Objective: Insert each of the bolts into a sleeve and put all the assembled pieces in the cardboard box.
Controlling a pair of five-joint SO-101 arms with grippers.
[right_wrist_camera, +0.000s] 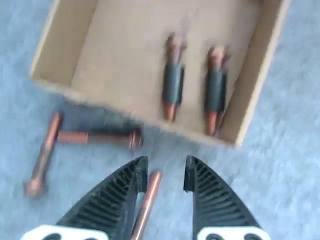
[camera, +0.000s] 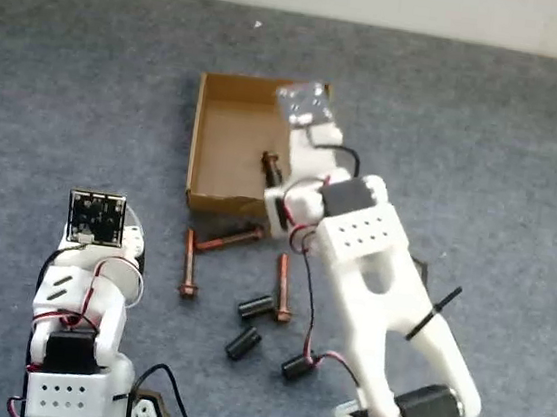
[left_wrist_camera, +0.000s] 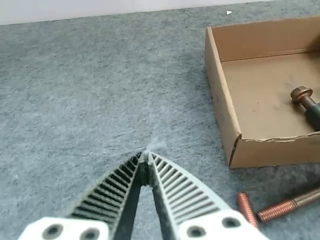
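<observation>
Grey felt covers the worktop. The left jaws sit clenched and empty, the cardboard box at their 2 o'clock. Two assembled pieces lie boxed; three bolts and three sleeves wait at its 6 o'clock. The right jaws hang released astride one loose bolt, nearer one side; next, I judge: centre, lower, clench its shank.

Cardboard box holds two sleeved bolts; three bare bolts lie outside.
</observation>
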